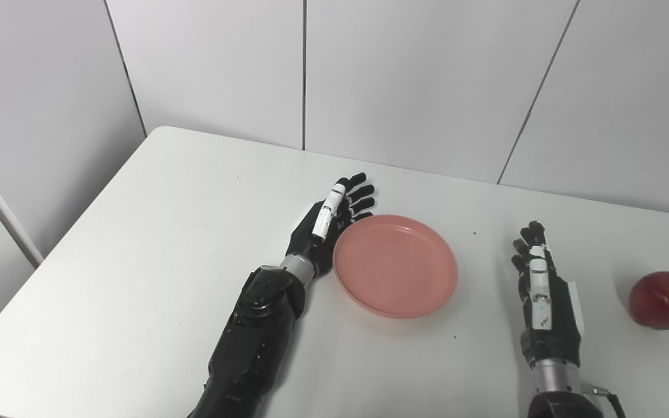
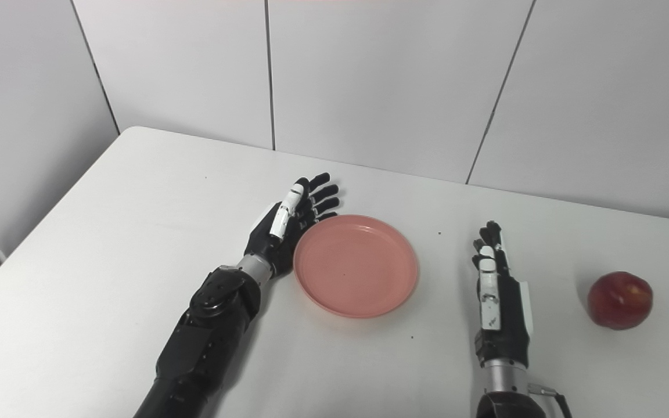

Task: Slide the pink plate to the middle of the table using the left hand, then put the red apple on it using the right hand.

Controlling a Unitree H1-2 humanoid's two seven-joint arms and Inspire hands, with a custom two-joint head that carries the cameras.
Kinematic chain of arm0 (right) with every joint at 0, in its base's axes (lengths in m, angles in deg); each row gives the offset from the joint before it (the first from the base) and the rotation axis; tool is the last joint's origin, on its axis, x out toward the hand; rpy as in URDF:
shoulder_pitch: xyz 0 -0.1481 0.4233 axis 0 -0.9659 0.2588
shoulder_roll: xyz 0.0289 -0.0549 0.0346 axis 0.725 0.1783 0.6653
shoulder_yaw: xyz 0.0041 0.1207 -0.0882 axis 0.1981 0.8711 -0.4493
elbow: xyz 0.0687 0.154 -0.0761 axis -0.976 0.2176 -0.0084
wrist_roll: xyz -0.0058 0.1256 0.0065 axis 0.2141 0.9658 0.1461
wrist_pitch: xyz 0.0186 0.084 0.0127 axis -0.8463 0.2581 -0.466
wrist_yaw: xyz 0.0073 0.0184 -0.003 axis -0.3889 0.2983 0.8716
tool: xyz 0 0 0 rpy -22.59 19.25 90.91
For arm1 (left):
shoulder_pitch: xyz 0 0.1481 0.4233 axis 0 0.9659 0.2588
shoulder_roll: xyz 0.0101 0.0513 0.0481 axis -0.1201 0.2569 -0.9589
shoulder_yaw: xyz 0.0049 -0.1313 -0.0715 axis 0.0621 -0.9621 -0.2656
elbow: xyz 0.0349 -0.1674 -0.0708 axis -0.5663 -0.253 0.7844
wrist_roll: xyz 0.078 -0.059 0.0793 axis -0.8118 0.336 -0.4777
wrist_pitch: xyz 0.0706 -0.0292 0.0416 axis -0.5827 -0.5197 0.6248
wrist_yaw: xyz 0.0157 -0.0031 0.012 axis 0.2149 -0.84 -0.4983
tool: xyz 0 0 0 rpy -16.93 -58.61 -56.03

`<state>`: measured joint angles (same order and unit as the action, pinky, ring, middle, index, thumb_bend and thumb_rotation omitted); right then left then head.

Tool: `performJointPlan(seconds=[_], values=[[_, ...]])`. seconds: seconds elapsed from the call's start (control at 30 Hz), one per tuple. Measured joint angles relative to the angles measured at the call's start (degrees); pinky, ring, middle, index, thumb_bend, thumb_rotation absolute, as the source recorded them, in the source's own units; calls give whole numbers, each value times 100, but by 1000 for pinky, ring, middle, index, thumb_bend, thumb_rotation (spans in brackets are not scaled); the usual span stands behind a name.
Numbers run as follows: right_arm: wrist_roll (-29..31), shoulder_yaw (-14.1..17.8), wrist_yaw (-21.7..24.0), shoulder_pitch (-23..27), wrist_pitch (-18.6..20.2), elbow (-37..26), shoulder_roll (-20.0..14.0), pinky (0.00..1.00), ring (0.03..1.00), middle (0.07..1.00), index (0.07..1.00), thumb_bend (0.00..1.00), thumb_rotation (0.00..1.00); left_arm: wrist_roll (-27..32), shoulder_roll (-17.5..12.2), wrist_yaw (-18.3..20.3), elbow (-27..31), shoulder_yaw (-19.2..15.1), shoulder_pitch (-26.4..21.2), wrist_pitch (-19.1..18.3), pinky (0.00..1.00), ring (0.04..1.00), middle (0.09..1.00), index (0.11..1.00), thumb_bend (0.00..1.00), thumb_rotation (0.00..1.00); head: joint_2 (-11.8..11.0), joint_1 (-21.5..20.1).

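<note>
Pink plate [image 1: 395, 265] touches the left robot hand [image 1: 328, 223], fingers spread, holding nothing.

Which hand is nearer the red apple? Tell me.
Right. The right hand rests on the table between the pink plate and the red apple; the left hand lies beyond the plate.

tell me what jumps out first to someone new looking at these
The pink plate near the middle of the white table, with the left hand open against its left rim. Then the red apple alone at the far right, apart from the open right hand.
</note>
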<state>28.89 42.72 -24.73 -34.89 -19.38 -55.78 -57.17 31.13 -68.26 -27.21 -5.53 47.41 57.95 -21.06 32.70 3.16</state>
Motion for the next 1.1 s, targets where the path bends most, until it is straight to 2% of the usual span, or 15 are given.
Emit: performJointPlan(seconds=[0.2, 0.53, 0.9, 1.03, 1.1], values=[[-51, -32, -28, 0, 28, -3, 47, 982, 964, 965, 968, 241, 1000, -116, 134, 1, 119, 177, 80, -70, 881, 899, 900, 885, 402, 1000, 53, -141], [-54, -25, -79, 1, 118, -75, 113, 988, 961, 967, 970, 235, 1000, -143, 175, 49, 332, 411, 252, -126, 885, 897, 899, 881, 382, 1000, 88, -308], [-107, 12, -251, 36, 129, -82, 114, 955, 949, 956, 959, 248, 1000, -140, 146, 88, 366, 399, 283, -129, 884, 897, 898, 883, 389, 1000, 141, -606], [-285, 15, -290, 49, 179, -220, 107, 938, 946, 953, 961, 257, 1000, -137, 137, 134, 356, 362, 283, -121, 895, 901, 900, 886, 388, 1000, 158, -886], [-394, 14, -295, 76, 179, -224, 87, 930, 945, 952, 961, 257, 1000, -135, 136, 153, 326, 345, 283, -88, 896, 901, 901, 887, 387, 1000, 158, -888]])
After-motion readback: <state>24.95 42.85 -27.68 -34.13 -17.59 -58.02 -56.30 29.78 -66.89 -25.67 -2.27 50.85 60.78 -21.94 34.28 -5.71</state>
